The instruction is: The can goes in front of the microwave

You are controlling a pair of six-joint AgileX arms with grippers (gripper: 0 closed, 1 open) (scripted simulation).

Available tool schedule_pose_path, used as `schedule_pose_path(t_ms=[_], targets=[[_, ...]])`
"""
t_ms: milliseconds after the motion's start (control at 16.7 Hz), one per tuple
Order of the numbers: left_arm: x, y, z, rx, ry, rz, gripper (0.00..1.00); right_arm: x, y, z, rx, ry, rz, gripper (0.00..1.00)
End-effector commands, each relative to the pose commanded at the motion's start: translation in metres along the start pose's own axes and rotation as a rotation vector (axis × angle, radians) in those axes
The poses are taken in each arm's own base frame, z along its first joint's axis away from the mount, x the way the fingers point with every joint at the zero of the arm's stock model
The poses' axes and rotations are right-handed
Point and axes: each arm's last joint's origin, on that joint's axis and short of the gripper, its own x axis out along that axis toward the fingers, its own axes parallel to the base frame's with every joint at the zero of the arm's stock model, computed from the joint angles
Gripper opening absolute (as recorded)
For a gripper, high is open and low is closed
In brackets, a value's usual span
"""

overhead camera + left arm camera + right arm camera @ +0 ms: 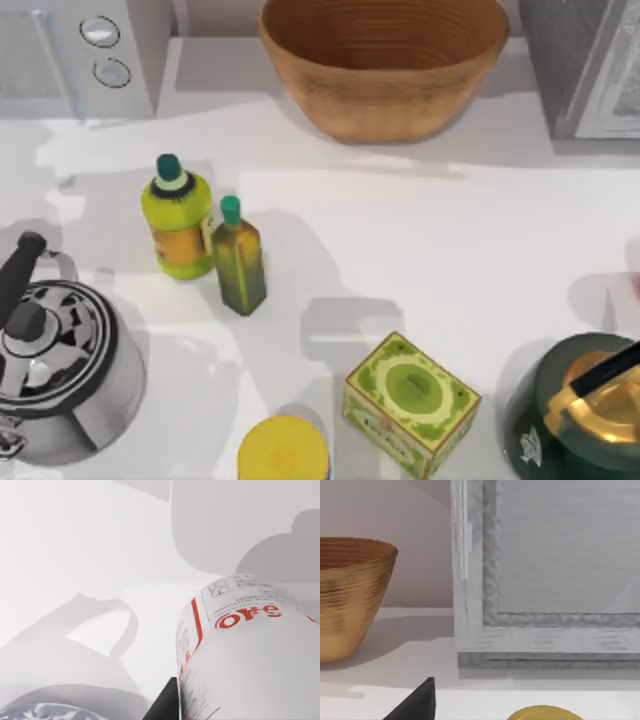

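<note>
From above, the microwave (90,50) stands at the table's (450,250) far left corner, its two dials facing forward, and the bare white strip in front of it holds nothing but shadow. A basket (385,70) sits at the far middle and a grey box (585,65) at the far right. Two bottles (205,245) stand side by side left of centre. A steel kettle (60,370) is at the near left, a yellow lid (283,452) at the near edge, a green tea box (410,402) just right of it, and a dark green teapot (580,415) in the near right corner. In the left wrist view the can (250,655) looms large and close, its white label with red print turned to the camera. A dark part of the left gripper (162,707) lies right against its side, but I cannot tell whether that claw grips the can. The kettle's patterned edge (40,712) shows nearby, with its shadow on the table. In the right wrist view the basket (350,595) and the grey box (545,570) stand ahead and the teapot's gold top is close. A dark tip of the right gripper (415,705) shows low over the table, and I cannot tell how wide that claw stands.
</note>
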Motion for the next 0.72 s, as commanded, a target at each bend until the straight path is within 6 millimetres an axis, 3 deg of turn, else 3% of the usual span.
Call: schedule_pose_path(t_ms=[720], targets=[[0.008, 0.0, 0.0, 0.0, 0.0, 0.0, 0.0, 0.0, 0.0, 0.0, 0.0, 0.0, 0.0, 1.0]])
